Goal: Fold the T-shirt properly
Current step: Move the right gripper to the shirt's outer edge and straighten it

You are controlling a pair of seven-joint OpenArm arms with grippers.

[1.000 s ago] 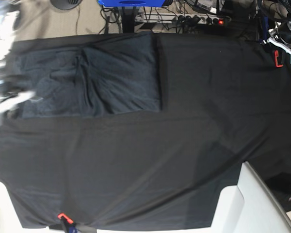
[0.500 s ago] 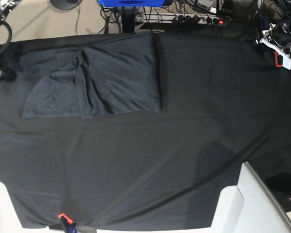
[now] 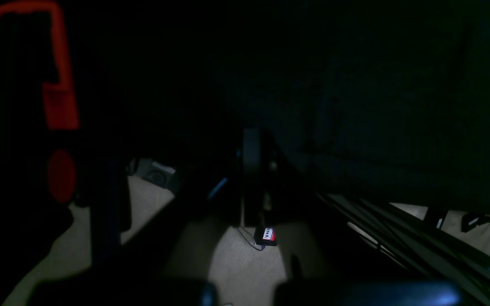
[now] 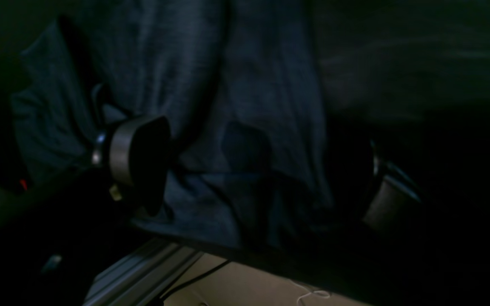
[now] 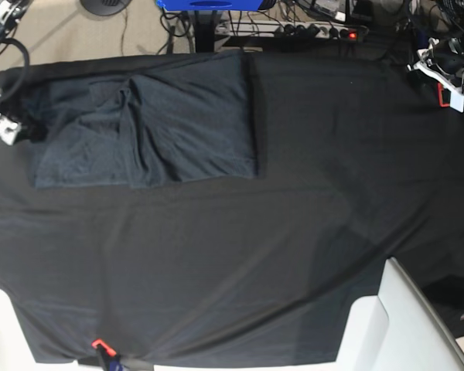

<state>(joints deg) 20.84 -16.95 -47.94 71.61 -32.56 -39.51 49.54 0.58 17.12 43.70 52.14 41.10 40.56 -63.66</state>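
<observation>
**Folded T-shirt lies at the table's far corner, both arms drawn to the edges**

While the black table cloth (image 5: 294,232) covers nearly the whole base view, the T-shirt (image 5: 162,124) is the landmark here; it lies flat on that cloth as a folded slate-grey block, with an overlapping flap and creases running down its middle; its straight folded side faces the open middle of the cloth.

Beyond the T-shirt's far side, off the table, a blue object (image 5: 209,4) and a power strip (image 5: 317,31) with a red light sit on the floor among cables; well away from the T-shirt, at the near edge, a white panel (image 5: 402,325) juts over the cloth, and a small red clamp (image 5: 100,345) grips the cloth's edge.

The right gripper (image 4: 249,170) hangs just above the T-shirt's outer end, released, its fingers (image 4: 138,157) spread wide with grey knit showing between them and nothing held; the left gripper (image 5: 446,77) is at the other far corner of the cloth, clenched on nothing; its wrist view is dark, showing only floor below the table edge.
</observation>
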